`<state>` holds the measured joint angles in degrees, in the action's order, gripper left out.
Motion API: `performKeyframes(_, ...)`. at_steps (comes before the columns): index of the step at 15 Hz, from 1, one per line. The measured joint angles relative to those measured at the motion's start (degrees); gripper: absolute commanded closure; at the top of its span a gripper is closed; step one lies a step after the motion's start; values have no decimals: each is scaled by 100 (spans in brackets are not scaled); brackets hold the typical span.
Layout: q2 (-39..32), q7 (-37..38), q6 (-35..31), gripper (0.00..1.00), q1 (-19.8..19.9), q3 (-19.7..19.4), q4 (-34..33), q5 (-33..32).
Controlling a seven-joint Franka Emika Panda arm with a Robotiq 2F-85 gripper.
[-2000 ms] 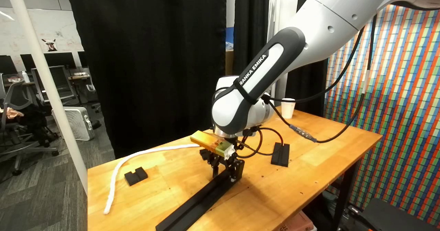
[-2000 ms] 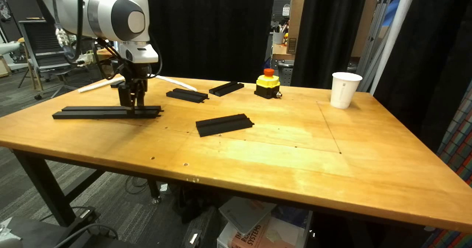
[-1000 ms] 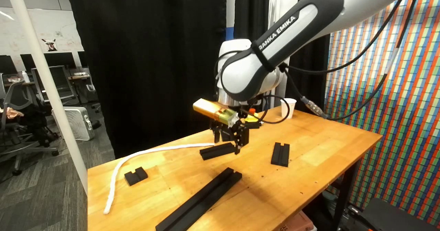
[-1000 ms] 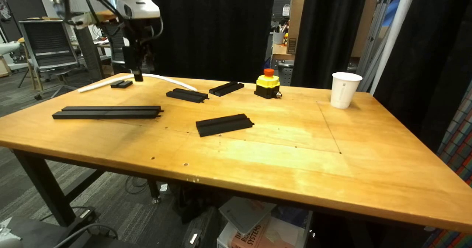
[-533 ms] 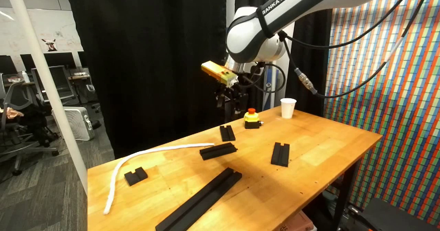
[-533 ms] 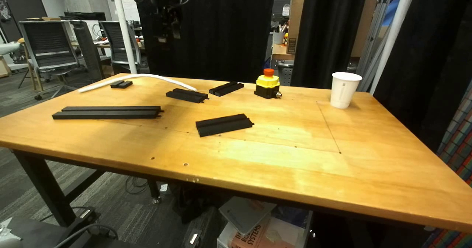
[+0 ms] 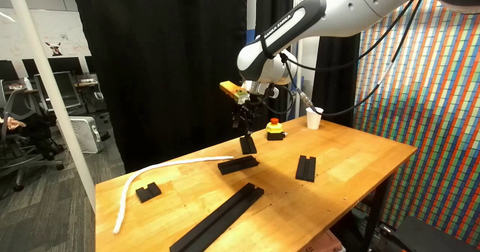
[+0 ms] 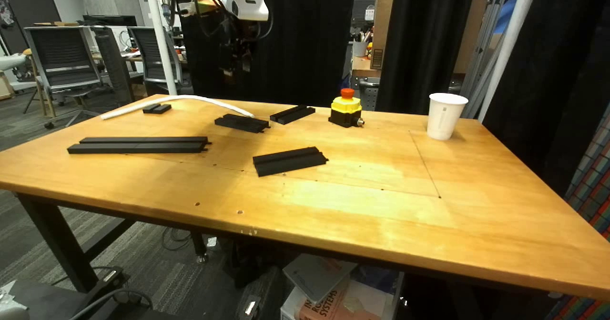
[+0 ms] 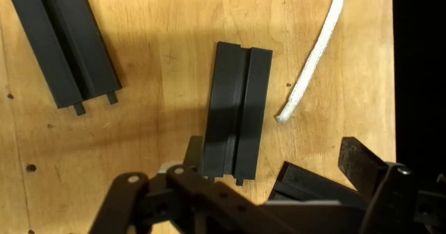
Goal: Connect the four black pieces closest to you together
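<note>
The wooden tabletop [image 8: 362, 234] is honey-coloured and a bit shiny, with a few small dark holes, so the matte black stuff really pops. Going by left and right in an exterior view, the long grooved strip [image 8: 138, 147] lies on the left, the mid-length grooved piece [image 8: 236, 125] sits farther back and to its right, well apart from it, and the stubby black block [image 8: 156, 108] is off at far left. All three have a straight channel between flat rails. Past the mid-length grooved piece, going right, there's a far black bar [image 8: 293, 114], then a yellow-and-black emergency stop [image 8: 346, 108] with a round red button, then a tapered white paper cup [image 8: 444, 120]; a lone black bar [image 8: 290, 163] lies nearer than all of those. The gripper [image 9: 273, 148] hangs above the table and is so dark against the black curtain [image 8: 295, 39] in both exterior views that its opening is hard to read, but the wrist view shows the fingers [image 9: 362, 168] spread wide. Same view gets the little pegs [image 9: 79, 108] on the ends of the strip and the mid-length piece up close, plus the braided-looking skin of the white cord [image 9: 315, 56], whose tip lies just beside that piece. The cup and the emergency stop turn up only in the exterior views, as does the lone black bar.
</note>
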<state>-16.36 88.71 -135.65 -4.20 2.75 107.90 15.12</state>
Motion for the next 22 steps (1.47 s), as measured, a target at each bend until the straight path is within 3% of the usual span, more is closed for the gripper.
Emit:
performKeyframes(10,-1019,-3,-39,0,-20,19,-214,143)
performKeyframes(22,-1504,-10,-89,0,-151,-8,-539,117)
